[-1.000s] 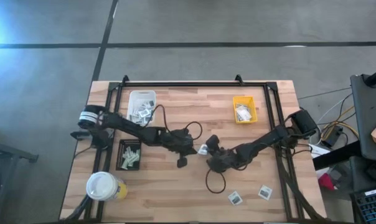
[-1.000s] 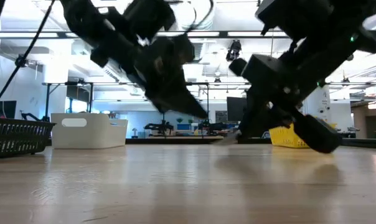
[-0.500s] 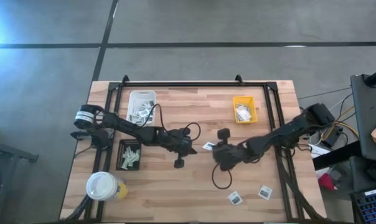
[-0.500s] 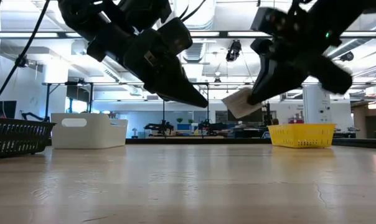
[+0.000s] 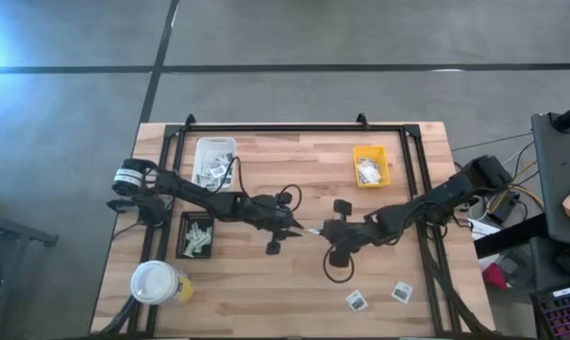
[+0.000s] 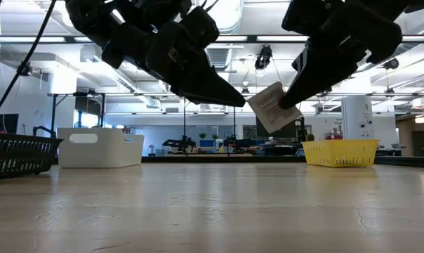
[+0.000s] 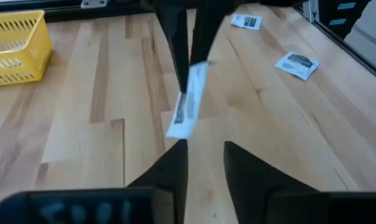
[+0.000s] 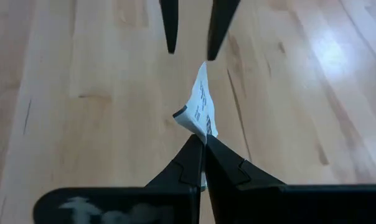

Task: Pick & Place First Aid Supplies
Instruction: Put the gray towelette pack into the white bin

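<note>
A small flat white packet with grey print (image 6: pixel 267 107) hangs in the air above the middle of the table, and my right gripper (image 8: pixel 203 148) is shut on it. My left gripper (image 7: pixel 204 155) faces it from the table's left side. It is open, and its fingertips stop just short of the packet's free end without touching. In the high view the two grippers meet tip to tip around the packet (image 5: pixel 313 229). Two more packets (image 5: pixel 357 300) (image 5: pixel 402 292) lie flat on the wood near the front right. My right gripper pinches the packet between its two shut fingers at the end nearest it (image 8: pixel 203 132). The fingers come slanting down from the table's right side. The packet stands on edge, tilted, sticking out beyond the fingertips toward my left gripper, and is lifted clear of the table.
A white tray (image 5: pixel 215 147) at the back left, a yellow tray (image 5: pixel 370 151) at the back right and a black tray (image 5: pixel 182 236) at the left each hold packets. A white-topped yellow cup (image 5: pixel 158 281) stands at the front left. Bare wood lies below the grippers.
My right gripper has risen from the table with the packet and rolled its wrist, so the packet is lifted clear and stands on edge. My left gripper has edged up and points at the packet's free end.
</note>
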Controlling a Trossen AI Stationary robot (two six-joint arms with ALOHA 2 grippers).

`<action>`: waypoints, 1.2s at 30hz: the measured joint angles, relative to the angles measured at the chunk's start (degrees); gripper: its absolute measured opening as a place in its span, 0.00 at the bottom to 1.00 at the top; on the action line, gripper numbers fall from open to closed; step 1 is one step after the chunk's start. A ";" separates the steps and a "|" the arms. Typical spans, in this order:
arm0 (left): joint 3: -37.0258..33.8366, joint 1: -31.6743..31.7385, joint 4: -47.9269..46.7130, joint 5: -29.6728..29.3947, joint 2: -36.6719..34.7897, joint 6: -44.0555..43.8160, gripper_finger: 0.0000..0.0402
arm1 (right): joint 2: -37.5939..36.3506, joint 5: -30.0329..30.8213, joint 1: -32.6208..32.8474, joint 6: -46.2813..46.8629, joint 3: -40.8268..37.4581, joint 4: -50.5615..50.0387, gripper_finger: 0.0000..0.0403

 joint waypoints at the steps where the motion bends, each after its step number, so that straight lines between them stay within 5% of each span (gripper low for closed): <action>1: 0.00 0.00 0.19 -0.01 0.00 -0.04 0.26 | 0.17 -0.30 0.03 -0.01 -0.01 0.32 0.02; 22: 0.02 0.00 3.67 -0.61 0.02 -0.53 0.29 | 1.15 0.25 -1.90 -0.21 0.02 9.05 0.02; 32: 0.00 0.04 3.28 -0.66 0.02 -0.72 0.03 | 1.15 0.21 -1.88 -0.46 0.02 9.12 0.02; 36: 0.00 0.04 3.23 -0.67 0.02 -0.73 0.02 | 1.15 0.23 -1.88 -0.83 0.02 9.12 0.02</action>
